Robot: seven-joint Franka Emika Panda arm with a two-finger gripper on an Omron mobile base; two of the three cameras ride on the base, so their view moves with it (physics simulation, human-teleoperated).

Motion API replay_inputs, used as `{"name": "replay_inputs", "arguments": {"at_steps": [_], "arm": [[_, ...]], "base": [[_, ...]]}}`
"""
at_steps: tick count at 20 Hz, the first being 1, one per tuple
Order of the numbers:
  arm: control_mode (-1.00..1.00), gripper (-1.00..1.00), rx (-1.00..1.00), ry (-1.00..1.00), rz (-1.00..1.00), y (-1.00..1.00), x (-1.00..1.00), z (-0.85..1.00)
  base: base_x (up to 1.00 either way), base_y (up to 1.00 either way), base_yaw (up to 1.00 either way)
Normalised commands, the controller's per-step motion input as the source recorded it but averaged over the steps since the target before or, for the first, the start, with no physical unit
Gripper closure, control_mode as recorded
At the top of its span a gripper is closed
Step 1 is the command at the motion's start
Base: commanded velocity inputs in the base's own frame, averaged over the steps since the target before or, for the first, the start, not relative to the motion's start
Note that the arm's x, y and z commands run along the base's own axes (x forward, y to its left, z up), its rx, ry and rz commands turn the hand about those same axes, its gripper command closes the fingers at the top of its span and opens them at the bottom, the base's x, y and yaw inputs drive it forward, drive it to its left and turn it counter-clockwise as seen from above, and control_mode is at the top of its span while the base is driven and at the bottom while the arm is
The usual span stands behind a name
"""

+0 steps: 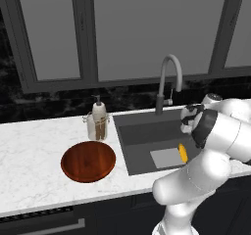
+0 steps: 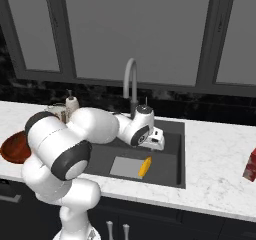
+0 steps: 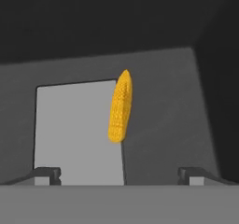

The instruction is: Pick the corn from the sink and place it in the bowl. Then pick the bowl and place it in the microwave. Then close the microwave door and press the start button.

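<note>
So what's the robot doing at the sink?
It is reaching into the sink for the corn, which lies on the sink floor beside a light grey panel. Its tool is open, with the corn ahead of its tips and not yet touched. The wooden bowl waits empty on the counter left of the sink.

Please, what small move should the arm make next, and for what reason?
Probably lower the open gripper straight toward the corn. The corn lies on the sink floor beside a light grey panel, ahead of the fingertips and roughly centred between them, and nothing is held yet.
</note>
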Motion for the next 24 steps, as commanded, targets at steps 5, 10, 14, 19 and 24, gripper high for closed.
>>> {"name": "replay_inputs", "arguments": {"at_steps": [5,10,14,19,24], "arm": [[-1.0,-1.0,-0.01,0.0,0.0,0.05,0.26,-0.64],[-1.0,-1.0,0.0,0.02,0.0,-0.03,0.35,-0.58],[-1.0,-1.0,0.0,0.02,0.0,-0.18,0.31,-0.42],[-1.0,-1.0,0.06,0.01,0.0,-0.2,0.32,-0.44],[-1.0,-1.0,0.02,0.0,0.0,0.0,0.12,-0.3]], "base": [[0.0,0.0,0.0],[0.0,0.0,0.0],[0.0,0.0,0.0],[0.0,0.0,0.0],[0.0,0.0,0.0]]}}
